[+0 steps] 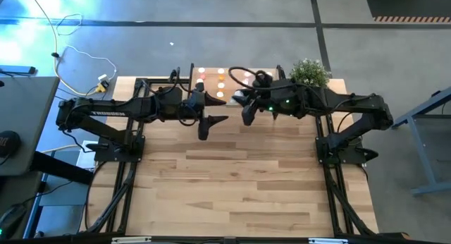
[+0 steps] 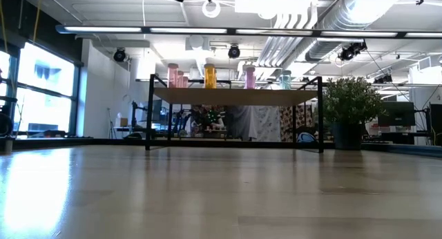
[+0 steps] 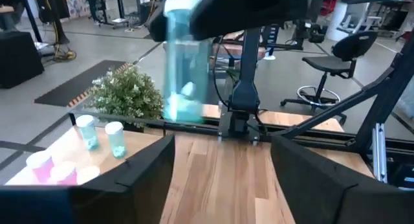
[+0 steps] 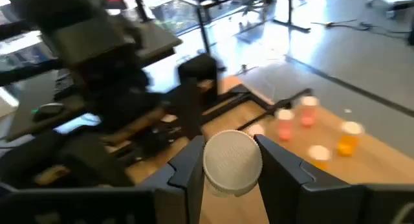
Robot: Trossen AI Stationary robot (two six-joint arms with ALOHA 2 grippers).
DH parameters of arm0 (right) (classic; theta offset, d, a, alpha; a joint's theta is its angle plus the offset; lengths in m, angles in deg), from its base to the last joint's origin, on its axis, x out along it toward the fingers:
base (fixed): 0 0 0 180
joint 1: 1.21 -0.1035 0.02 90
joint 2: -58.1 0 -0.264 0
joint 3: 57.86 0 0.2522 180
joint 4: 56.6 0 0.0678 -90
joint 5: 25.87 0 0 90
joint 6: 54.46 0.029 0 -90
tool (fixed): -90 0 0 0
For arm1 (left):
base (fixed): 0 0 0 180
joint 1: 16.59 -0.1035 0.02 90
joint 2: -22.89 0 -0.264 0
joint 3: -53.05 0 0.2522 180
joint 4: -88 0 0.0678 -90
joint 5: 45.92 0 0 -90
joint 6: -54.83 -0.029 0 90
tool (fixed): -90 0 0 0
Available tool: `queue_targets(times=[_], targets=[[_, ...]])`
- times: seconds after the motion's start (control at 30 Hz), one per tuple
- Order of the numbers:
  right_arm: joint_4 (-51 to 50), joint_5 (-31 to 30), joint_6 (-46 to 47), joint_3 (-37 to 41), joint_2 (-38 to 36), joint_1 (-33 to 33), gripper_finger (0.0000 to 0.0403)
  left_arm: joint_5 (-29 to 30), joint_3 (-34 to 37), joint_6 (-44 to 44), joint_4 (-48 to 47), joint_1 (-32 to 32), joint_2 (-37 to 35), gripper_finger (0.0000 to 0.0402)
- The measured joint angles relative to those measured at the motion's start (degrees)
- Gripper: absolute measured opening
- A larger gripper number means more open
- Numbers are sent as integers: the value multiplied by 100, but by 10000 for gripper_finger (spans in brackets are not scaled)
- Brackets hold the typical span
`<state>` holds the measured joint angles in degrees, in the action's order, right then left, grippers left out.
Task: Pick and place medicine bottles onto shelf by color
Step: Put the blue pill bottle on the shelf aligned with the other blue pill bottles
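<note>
Bottles, shelf and two arms at the far edge of a wooden table (image 1: 239, 180).

Shelf (image 2: 235, 96): low riser, light wood top on thin black legs, at the table's far edge between the two arms. In the low view it carries pink bottles (image 2: 176, 76) at one end, an orange bottle (image 2: 209, 75) near the middle, another pink bottle (image 2: 249, 77) beside that, and a teal bottle (image 2: 284, 79) toward the other end. All stand upright on the top board.

Right gripper (image 4: 233, 169): raised above the table just in front of the shelf, fingers pinching a teal bottle held in the air (image 3: 186, 59). Its light cap (image 4: 233, 160) faces the right wrist camera, a dark finger on either side of it. Bottle clear of table and shelf.

Left gripper (image 3: 223, 162): close beside the right one, fingers spread wide with nothing between them. The held teal bottle hangs just ahead of it, not touching it.

Potted plant (image 1: 309, 71): small green shrub at the shelf's right end.

Cable (image 1: 84, 61): pale loop on the floor beyond the table's left corner.
</note>
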<state>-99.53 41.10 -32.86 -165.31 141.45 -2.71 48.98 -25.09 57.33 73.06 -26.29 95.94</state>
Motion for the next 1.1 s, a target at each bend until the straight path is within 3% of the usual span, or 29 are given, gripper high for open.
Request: queue_targets(times=[0.17,0.67,0.9,1.1], targets=[[-259,-409,-140,2,-278,4,107,-2,0,15,-74,-91,-112,263],[-1550,-1927,-902,0,-1824,61,107,49,0,27,-76,-485,-191,261],[-2969,-1869,-206,178,-2001,590,107,40,0,28,-65,-648,-191,261],[-2625,-1092,73,1245,-2005,1009,107,40,0,28,-70,-729,-191,260]])
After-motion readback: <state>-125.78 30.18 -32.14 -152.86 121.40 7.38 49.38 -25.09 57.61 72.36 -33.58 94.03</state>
